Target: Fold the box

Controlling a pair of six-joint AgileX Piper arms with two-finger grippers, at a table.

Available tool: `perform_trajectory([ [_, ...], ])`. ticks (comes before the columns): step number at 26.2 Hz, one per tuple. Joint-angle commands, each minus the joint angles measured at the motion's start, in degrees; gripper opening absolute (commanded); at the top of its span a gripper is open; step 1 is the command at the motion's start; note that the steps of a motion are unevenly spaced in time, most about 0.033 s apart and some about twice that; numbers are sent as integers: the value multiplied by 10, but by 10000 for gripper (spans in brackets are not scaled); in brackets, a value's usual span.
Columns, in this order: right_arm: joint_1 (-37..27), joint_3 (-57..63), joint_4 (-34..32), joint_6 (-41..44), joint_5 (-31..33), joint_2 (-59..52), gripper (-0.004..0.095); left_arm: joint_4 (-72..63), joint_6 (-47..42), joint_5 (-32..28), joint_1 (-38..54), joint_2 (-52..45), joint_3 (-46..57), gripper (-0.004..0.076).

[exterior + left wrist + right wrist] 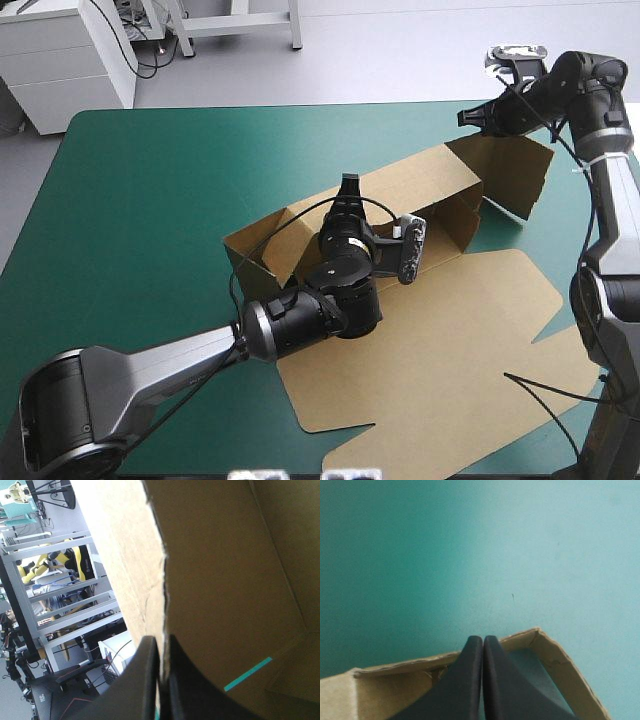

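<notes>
**Box half raised: left pinching far wall, right closed at end flap**

Left gripper (161, 650): the fingers are all but closed, and a ragged edge of the box (225, 580) is nipped between them. Brown board fills most of that view, so the rest of the box is hidden there. In the high view the pinch is seen on the far wall, partly masked by the left arm (300, 315).

Right gripper (482, 641): the fingers are pressed together, with the tips over a flap corner at the box's right end. Contact with the board cannot be judged.

The box is set mid-table on the teal-green cover (150, 200). Walls are raised at the far side and the lid lies flat toward the near edge, its left part covered by the left arm.
</notes>
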Motion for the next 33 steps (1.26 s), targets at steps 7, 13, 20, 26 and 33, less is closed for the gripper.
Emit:
perform_trajectory([
  [7,0,-53,13,-8,-60,-24,-4,-3,-3,-21,-6,-19,-11,-8],
  [13,0,-53,26,-25,-81,13,-4,-3,-3,-21,-6,-19,-11,-8],
  [20,0,-53,19,-27,-45,32,-4,2,-3,-17,-6,-19,-11,-8],
  [26,0,-51,21,-19,36,29,-4,32,-3,-5,-6,-19,-11,-8],
  [33,0,56,29,-22,36,-36,-4,52,-3,-13,-4,-19,-11,-8],
])
